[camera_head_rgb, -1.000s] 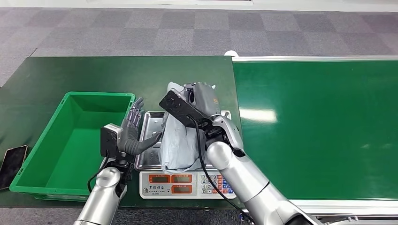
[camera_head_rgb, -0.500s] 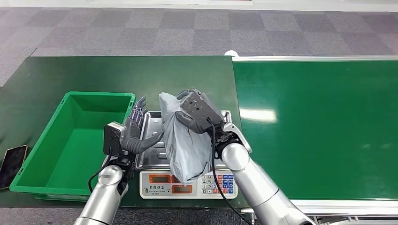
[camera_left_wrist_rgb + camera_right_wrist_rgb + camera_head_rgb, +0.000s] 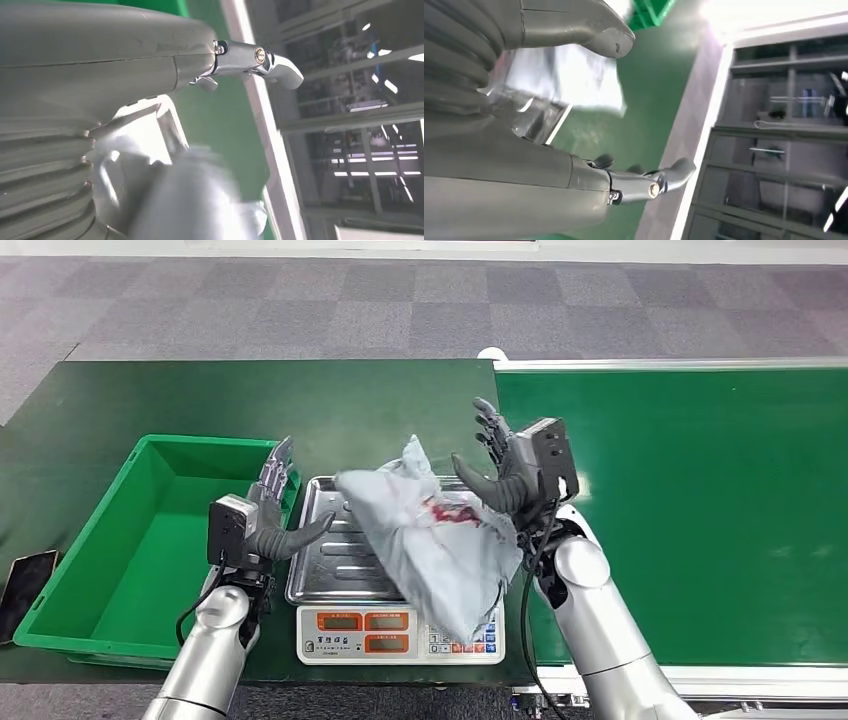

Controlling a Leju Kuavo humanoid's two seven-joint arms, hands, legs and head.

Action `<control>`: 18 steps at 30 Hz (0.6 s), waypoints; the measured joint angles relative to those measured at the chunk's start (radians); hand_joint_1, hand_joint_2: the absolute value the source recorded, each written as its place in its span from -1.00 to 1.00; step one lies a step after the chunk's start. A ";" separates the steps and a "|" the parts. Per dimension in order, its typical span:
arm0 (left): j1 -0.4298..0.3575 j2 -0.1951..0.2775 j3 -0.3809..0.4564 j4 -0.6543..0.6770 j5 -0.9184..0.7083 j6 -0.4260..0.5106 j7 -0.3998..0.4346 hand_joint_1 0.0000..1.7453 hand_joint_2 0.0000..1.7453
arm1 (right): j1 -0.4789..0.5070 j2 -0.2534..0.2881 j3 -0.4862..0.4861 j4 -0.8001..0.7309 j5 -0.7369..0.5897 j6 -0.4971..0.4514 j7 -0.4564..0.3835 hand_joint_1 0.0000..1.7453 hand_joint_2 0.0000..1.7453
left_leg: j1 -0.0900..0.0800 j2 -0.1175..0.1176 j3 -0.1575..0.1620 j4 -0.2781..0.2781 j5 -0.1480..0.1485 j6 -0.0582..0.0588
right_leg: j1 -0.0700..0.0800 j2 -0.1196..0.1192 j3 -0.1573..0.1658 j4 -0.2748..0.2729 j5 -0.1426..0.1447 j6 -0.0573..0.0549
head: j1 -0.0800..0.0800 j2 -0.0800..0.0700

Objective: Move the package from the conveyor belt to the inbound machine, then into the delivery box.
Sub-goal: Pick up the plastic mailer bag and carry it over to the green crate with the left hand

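One grey package (image 3: 430,530) sprawled across steel tray of scale (image 3: 400,632), overhanging keypad. Right hand (image 3: 500,472) spread, at package's right edge; whether touching, cannot tell. Left hand (image 3: 268,522) spread, holding nothing, between tray and one green bin (image 3: 105,530). Dark phone (image 3: 25,590) on tabletop (image 3: 200,395). Conveyor belt (image 3: 690,510) right.

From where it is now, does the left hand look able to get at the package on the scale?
Probably yes: the left hand is open beside the tray, nothing between it and the package.
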 joint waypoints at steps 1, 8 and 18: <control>-0.008 0.006 0.001 -0.001 -0.012 0.013 -0.002 -1.00 1.00 | 0.000 -0.001 -0.014 0.017 -0.021 0.016 -0.011 -1.00 1.00 | 0.000 0.000 0.000 0.000 0.000 0.000 | 0.000 0.000 0.000 0.000 0.000 0.000 | 0.000 0.000; -0.056 0.045 0.011 0.001 -0.128 0.119 -0.040 -1.00 1.00 | -0.007 -0.002 -0.054 0.142 -0.060 0.066 -0.076 -1.00 1.00 | 0.000 -0.001 0.000 0.000 0.001 -0.001 | 0.000 0.000 0.000 0.001 0.000 0.000 | 0.000 0.000; -0.123 0.071 -0.086 0.041 -0.453 0.155 -0.069 -1.00 1.00 | -0.018 0.002 -0.056 0.202 -0.067 0.096 -0.089 -1.00 1.00 | -0.001 0.000 0.000 0.000 0.001 -0.001 | 0.000 0.000 0.000 0.001 0.000 0.000 | 0.000 0.000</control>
